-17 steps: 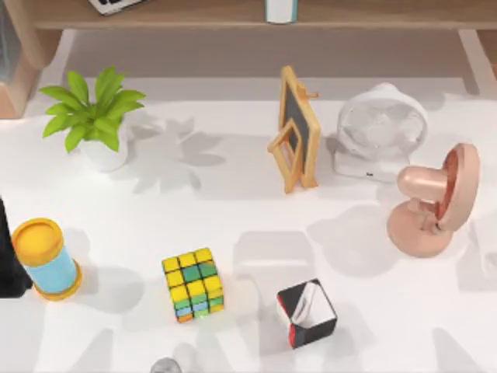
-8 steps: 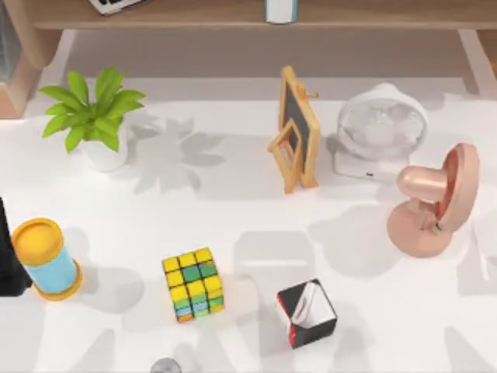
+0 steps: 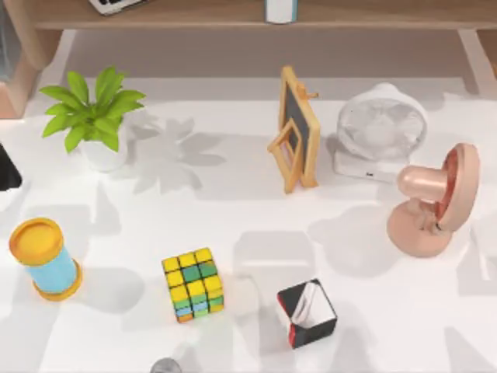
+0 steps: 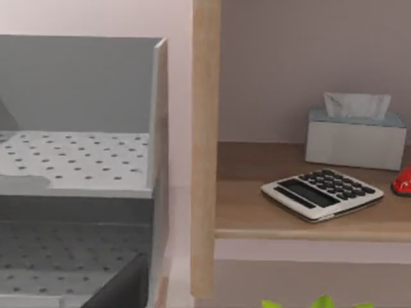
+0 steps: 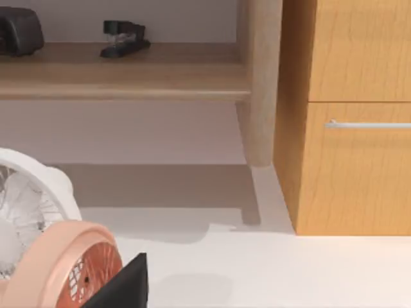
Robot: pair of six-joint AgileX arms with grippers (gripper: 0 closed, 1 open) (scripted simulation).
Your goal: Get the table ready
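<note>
Table (image 3: 373, 311), white and flat, runs its long side left to right under the shelf (image 3: 202, 15). Nearest on it stand one black-and-white box (image 3: 307, 313) and one cube (image 3: 192, 284); one yellow-capped cylinder (image 3: 43, 259) stands left. Farther back: one pink fan (image 3: 432, 203), one white fan (image 3: 380, 130), one chalkboard (image 3: 296, 129), one plant (image 3: 93, 113). Left gripper (image 3: 6, 169) hangs at the table's left edge; whether it is clenched cannot be told.

Matte black angular left arm (image 3: 6, 169)
</note>
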